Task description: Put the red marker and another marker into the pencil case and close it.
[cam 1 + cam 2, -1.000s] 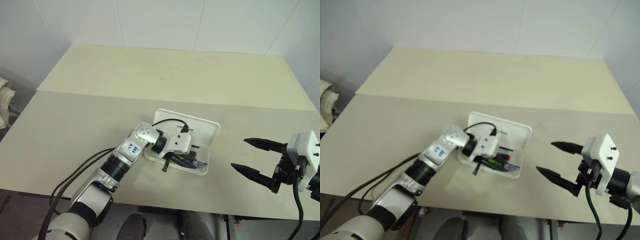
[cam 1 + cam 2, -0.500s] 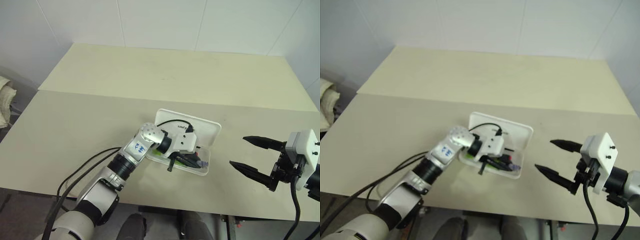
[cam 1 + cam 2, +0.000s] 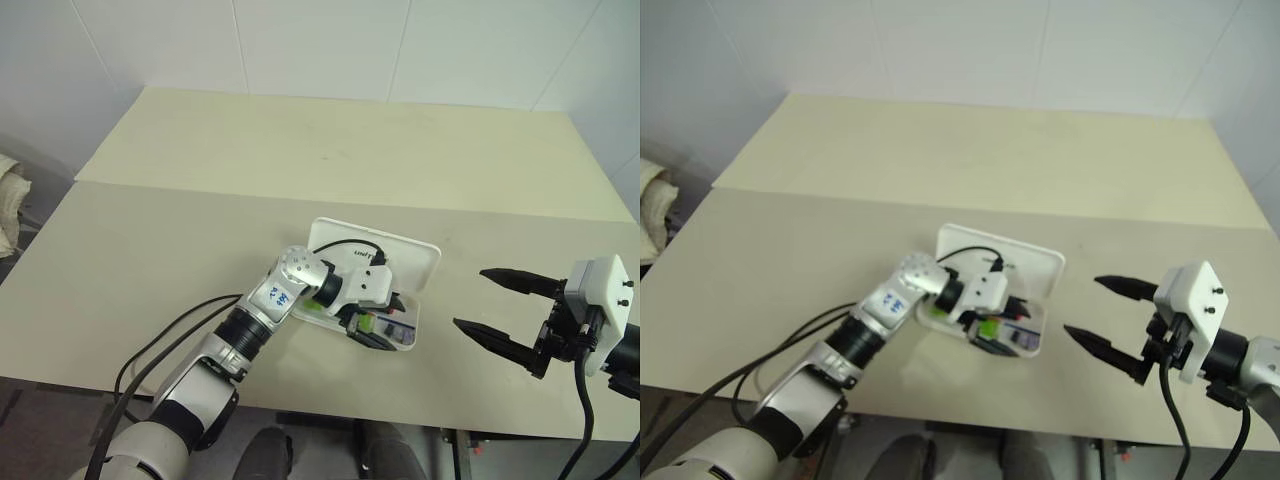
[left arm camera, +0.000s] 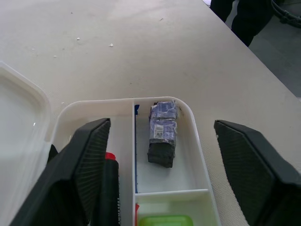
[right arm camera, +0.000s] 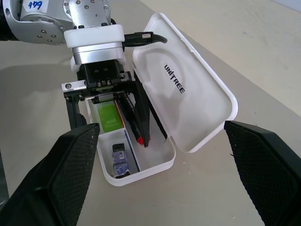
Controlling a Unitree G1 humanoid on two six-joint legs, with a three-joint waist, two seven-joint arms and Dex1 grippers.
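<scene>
left end effector (image 5: 110,115) has spread its fingers since a second ago, over the open case (image 5: 183,94); red marker (image 5: 140,139) and flat green item (image 5: 107,117) lie inside. lid reads "unitree". right end effector (image 3: 505,312), apart, hovers at 3 o'clock.

Even, bright overhead light, soft faint shadows, no glare, all views sharp except the blurred right eye view.
</scene>
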